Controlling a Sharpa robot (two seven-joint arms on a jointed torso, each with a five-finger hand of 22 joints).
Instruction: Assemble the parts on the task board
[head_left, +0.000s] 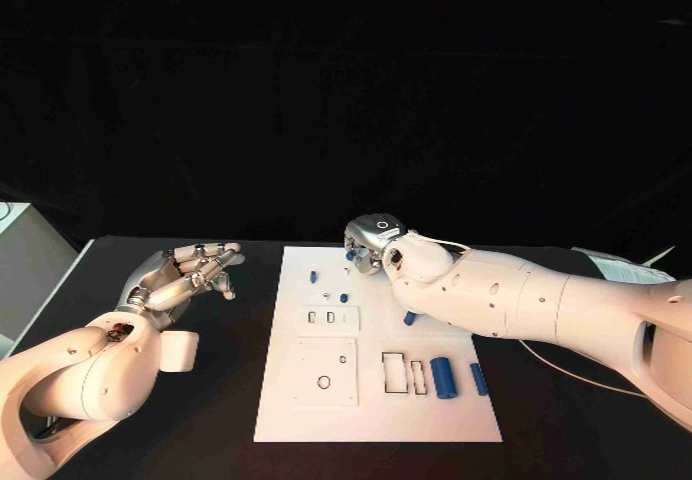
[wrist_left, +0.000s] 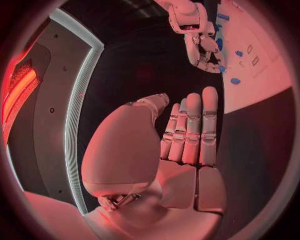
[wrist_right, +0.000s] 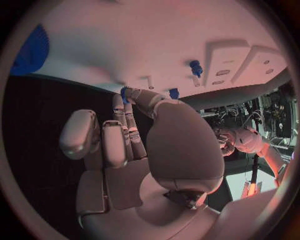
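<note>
My right hand (head_left: 372, 243) reaches over the far edge of the task board (head_left: 289, 415), a flat white matte plate lying in the middle of the black table (head_left: 188, 420). My fingertips (wrist_right: 125, 95) close on a small blue part (head_left: 351, 255) right there; from the wrist I see a bit of blue pinched at their ends. My left hand (head_left: 185, 275) hovers off the board's left side, fingers straight and side by side, holding nothing. The board carries shallow rectangular recesses (head_left: 404, 372) and raised square plates with slots and holes (head_left: 327, 370). A smooth blue cylinder and a thinner, ridged blue piece lie side by side near the board's right edge, beside the recesses. Small blue pegs (head_left: 315, 276) stand on the board's far part, and another blue piece (head_left: 410, 319) peeks out just under my right forearm.
</note>
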